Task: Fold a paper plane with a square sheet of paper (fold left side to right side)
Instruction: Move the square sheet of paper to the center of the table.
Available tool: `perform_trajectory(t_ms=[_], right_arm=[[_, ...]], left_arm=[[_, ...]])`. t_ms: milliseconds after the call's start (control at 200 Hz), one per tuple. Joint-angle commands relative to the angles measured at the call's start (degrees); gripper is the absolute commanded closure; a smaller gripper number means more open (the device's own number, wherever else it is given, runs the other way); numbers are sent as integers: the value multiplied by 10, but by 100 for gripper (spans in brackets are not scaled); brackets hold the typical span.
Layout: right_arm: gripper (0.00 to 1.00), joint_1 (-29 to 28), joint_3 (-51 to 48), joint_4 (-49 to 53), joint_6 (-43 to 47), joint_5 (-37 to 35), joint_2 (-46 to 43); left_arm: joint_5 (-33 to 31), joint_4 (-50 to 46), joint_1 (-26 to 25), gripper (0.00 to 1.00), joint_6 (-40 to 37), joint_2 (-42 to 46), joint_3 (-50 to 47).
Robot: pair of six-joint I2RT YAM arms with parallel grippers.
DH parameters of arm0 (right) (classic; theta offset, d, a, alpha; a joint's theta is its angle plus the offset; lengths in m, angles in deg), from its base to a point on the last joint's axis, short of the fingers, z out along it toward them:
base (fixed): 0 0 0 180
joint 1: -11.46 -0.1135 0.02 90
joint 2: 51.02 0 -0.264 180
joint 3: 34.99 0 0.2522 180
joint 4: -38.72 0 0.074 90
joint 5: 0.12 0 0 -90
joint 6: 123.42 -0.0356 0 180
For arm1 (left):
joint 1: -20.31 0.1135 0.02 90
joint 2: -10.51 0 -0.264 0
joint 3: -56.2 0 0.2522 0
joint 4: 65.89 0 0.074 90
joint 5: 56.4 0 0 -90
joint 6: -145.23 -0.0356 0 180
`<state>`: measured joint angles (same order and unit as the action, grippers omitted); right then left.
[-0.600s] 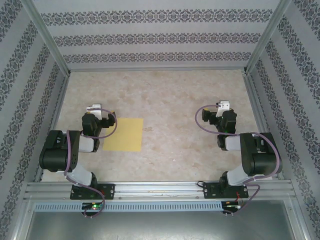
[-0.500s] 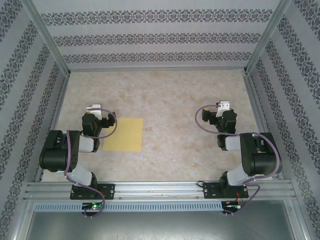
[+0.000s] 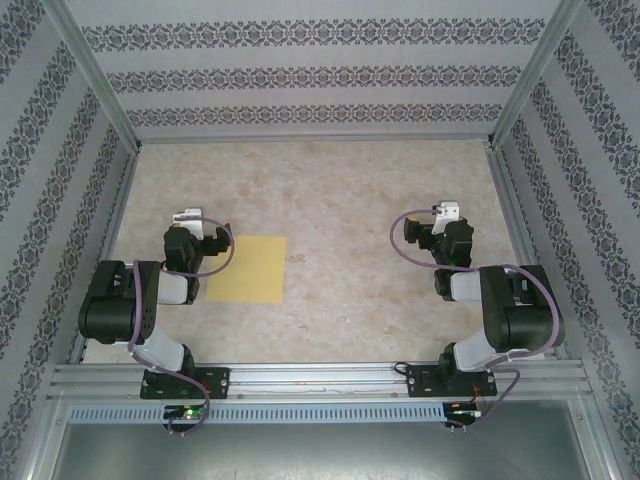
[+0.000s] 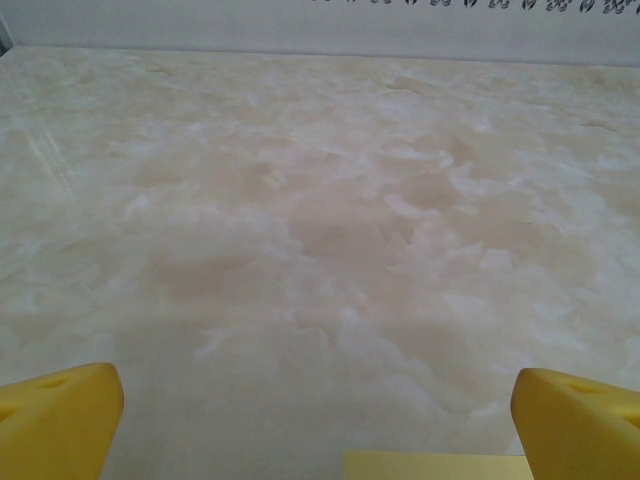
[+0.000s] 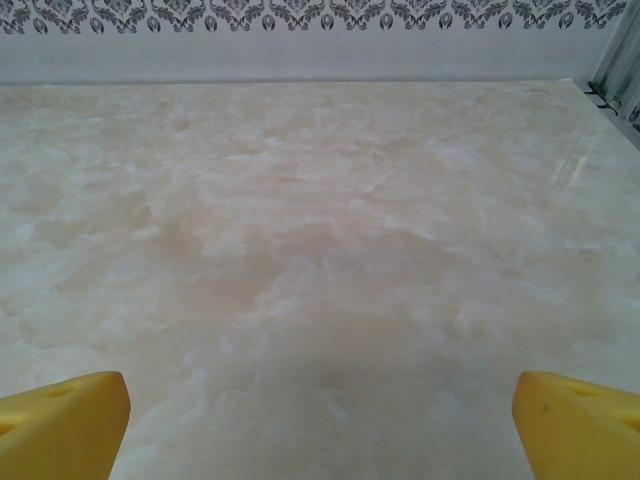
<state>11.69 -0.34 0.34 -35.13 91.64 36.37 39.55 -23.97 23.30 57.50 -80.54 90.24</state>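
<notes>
Paper (image 3: 247,268), a flat yellow square, is lying unfolded on the marbled table (image 3: 340,190), at about 9 o'clock from the table's middle in the top view. Left gripper (image 4: 318,418) is sitting just beside the paper's 9 o'clock edge, with its jaws standing wide and holding nothing. In the left wrist view a strip of the paper is showing at 5 o'clock, close to the right-hand yellow fingertip (image 4: 575,420). Right gripper (image 5: 320,420) is sitting well apart at the paper's 3 o'clock, its jaws likewise spreading wide over bare table.
</notes>
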Motion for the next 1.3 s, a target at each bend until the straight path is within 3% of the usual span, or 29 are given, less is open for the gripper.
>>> perform_trajectory(t_ms=[0,505,804,979,1079,1294], right_arm=[[2,-3,7,-19,-3,-8,1],[2,-3,7,-20,-3,-7,1],[2,5,14,-3,-13,2,-11],[2,6,47,149,-25,-13,-104],[2,6,69,243,-67,-10,-156],[2,6,122,440,-173,84,-233]], left_arm=[[-2,5,-5,1,-9,-3,11],[15,-7,-4,1,-14,-2,15],[-8,-6,-4,1,-5,19,8],[-39,-147,-4,1,5,130,34],[-59,-277,-4,1,76,195,75],[60,-540,-5,1,192,244,179]])
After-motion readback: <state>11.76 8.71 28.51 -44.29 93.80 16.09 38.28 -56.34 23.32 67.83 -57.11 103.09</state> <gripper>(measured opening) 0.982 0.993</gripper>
